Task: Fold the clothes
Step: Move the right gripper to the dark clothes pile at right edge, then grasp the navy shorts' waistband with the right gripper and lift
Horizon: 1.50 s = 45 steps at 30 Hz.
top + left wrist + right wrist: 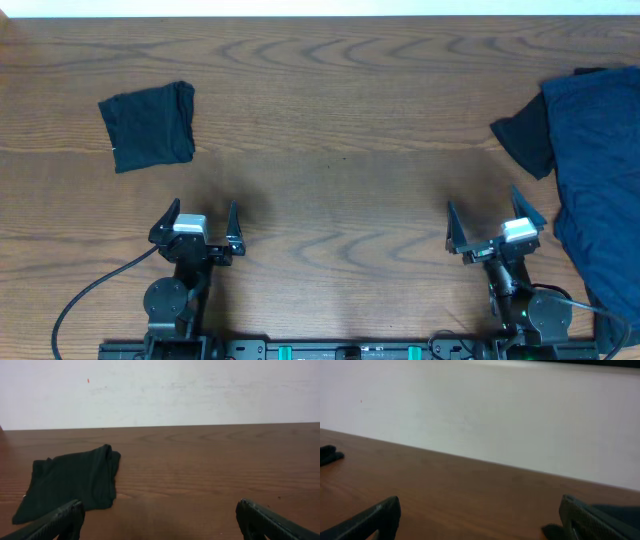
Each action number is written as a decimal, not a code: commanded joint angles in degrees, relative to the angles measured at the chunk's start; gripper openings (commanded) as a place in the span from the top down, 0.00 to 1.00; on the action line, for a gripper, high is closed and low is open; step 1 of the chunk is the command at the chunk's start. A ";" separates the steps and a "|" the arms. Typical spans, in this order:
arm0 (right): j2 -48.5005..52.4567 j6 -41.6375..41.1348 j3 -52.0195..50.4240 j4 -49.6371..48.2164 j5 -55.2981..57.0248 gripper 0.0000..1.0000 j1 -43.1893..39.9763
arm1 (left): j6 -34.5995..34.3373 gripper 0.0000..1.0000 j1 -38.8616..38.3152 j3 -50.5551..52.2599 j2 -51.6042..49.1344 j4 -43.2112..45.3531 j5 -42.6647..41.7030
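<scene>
A folded black garment (148, 125) lies flat at the table's far left; in the left wrist view this same piece of the clothes (70, 482) sits ahead and to the left of my fingers. A large navy heap of clothes (598, 180) with a black piece (525, 138) at its left edge fills the right side and runs off the table's right edge. My left gripper (205, 214) stands open over bare wood, well short of the folded piece. My right gripper (490, 212) is open too, just left of the heap, holding nothing.
The wooden table (340, 150) stretches between the two garments. A white wall (160, 390) rises behind its far edge. Black cables (90, 295) trail from the arm bases along the near edge.
</scene>
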State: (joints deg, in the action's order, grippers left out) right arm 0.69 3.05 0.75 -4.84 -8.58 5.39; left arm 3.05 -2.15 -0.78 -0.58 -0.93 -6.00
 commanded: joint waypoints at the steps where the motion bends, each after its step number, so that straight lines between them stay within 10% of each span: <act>1: 0.28 -3.48 4.07 4.28 -0.44 0.01 -0.35 | 0.57 0.02 -0.28 0.55 0.35 -2.45 -0.87; 9: 15.41 -3.43 23.65 18.36 7.41 0.01 -0.35 | 0.57 0.02 -0.28 0.55 0.35 -2.45 -0.87; 26: 86.14 6.84 90.77 53.77 23.82 0.01 -8.44 | 0.57 0.02 -0.28 0.55 0.35 -2.45 -0.87; 35: 103.06 7.30 95.54 50.34 26.60 0.01 -11.19 | 0.57 0.02 -0.28 0.55 0.35 -2.45 -0.90; 40: 109.87 7.28 95.54 43.80 28.35 0.51 -13.25 | 0.57 0.02 -0.28 0.55 0.35 -2.45 -0.87; 45: 116.10 7.30 95.54 39.21 31.28 0.47 -15.15 | 0.59 0.02 -0.28 0.55 0.35 -2.45 -0.90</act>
State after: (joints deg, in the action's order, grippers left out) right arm 114.26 10.13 95.00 35.20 19.44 -8.56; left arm 3.07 -2.17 -1.13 -0.58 -1.43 -6.00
